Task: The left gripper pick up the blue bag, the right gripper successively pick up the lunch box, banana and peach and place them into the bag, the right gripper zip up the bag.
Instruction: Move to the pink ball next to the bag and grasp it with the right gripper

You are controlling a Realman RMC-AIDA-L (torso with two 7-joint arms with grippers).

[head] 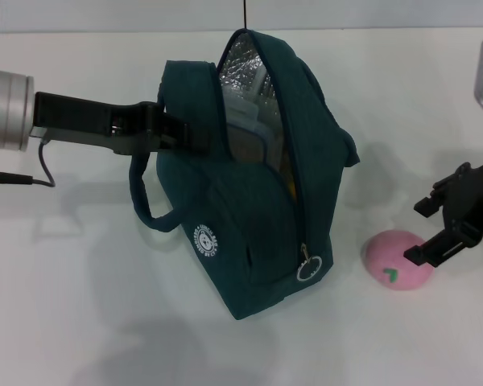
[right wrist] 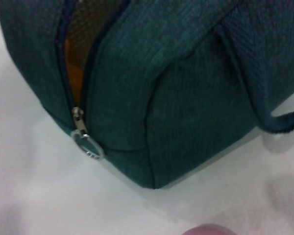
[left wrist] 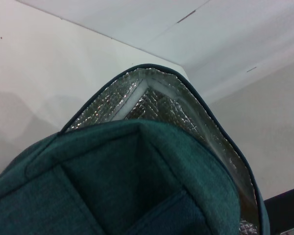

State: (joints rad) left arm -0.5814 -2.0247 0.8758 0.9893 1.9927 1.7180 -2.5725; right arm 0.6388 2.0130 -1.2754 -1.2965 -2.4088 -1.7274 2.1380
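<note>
head view: the left gripper point(head: 171, 133) reaches in from the robot's left, jaws clamped on the blue bag point(head: 258, 209) at its upper left edge by the handle, propping the mouth open. the bag stands on the white surface point(head: 80, 305), opening running from the far top down to the zip ring point(head: 308, 270) at the near end. foil lining shows inside; the lunch box point(head: 253, 133) sits in it, blue rim visible, and a sliver of yellow deeper down looks like the banana point(head: 291, 186). the peach point(head: 398, 259) lies on the surface to the bag's right, out of the bag. the right gripper point(head: 447, 221) is directly over the peach's right side, jaws apart, the lower finger touching or just above it; cannot tell which.

left wrist view: only teal fabric close up and the foil mouth held open behind it.

right wrist view: the bag's near corner, zip open, ring hanging at the bottom of the track, orange-yellow showing through the gap. a pink edge of the peach at the frame's border, close beneath the camera.

judgement: lunch box and banana are in, the peach is next. the right arm is much the nearer one; the peach sits just below and left of its jaws, and the bag mouth lies farther left and higher.
</note>
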